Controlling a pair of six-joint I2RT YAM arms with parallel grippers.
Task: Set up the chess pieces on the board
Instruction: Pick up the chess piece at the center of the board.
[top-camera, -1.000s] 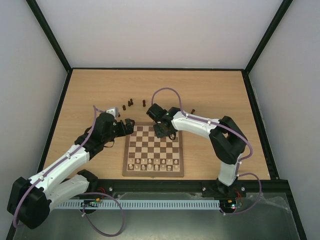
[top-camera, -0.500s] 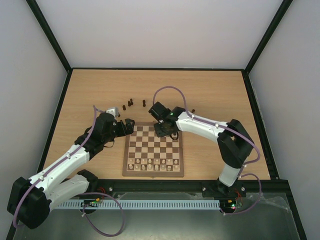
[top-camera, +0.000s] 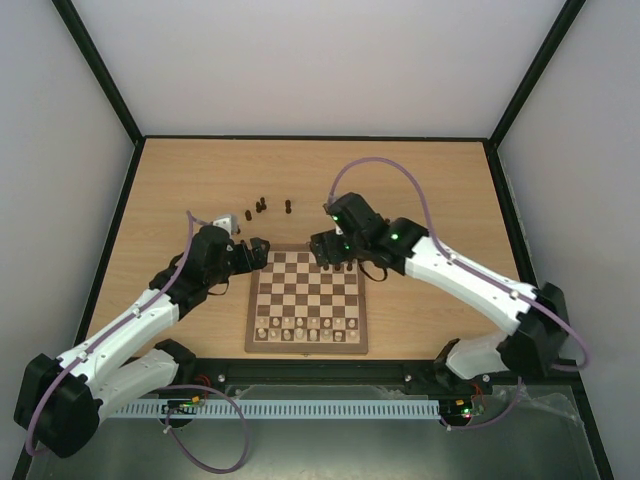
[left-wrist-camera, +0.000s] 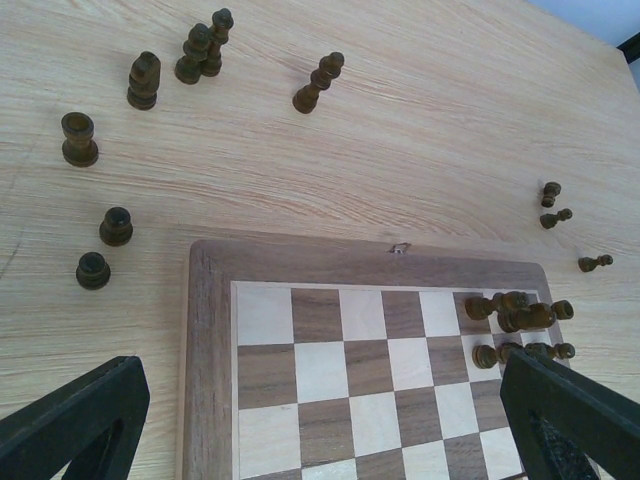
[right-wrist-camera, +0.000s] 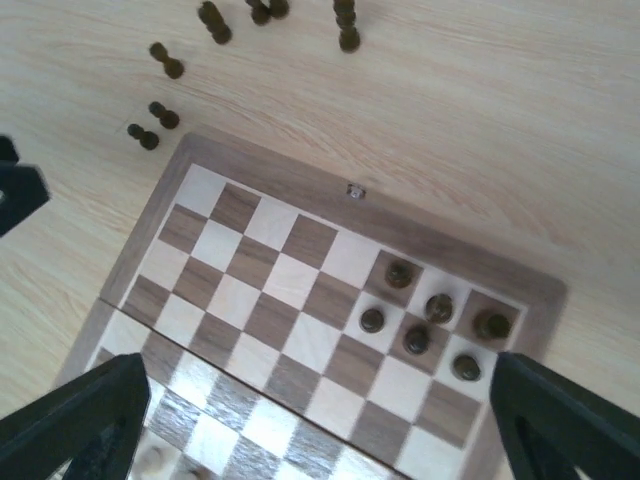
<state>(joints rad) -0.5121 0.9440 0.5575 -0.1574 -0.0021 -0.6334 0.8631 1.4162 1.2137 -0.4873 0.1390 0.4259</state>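
Reading the scene from my side outward, I see the pale pieces (top-camera: 305, 328) lined up along the nearest rows of the board (top-camera: 300, 292), which lies on the table (top-camera: 450, 190) just ahead of both arm bases. The left fingers (top-camera: 258, 250) hang by the board's far left corner, spread wide and empty. The right fingers (top-camera: 335, 256) sit above the far right corner, also spread wide with nothing between them. Below them six dark pieces (right-wrist-camera: 416, 340) stand bunched on the far right squares, close together in two tidy ranks. The others are off the board, scattered on the table beyond its far edge, most to the left and a few to the right. My worry is that bunch: I judge that wide fingers lowered onto one man could clip its neighbours and topple them, small and crowded as they are. One or two of the loose ones on the right look to be lying on their sides, so a pinch there could roll them away. The two wrists are also near each other across the far edge, so sending the right arm to the left scatter risks a bump. Against a second ago, the right arm has swung its elbow well out to the right, with its fingers over much the same corner, and it now hides a loose piece overhead. The left arm has not moved.
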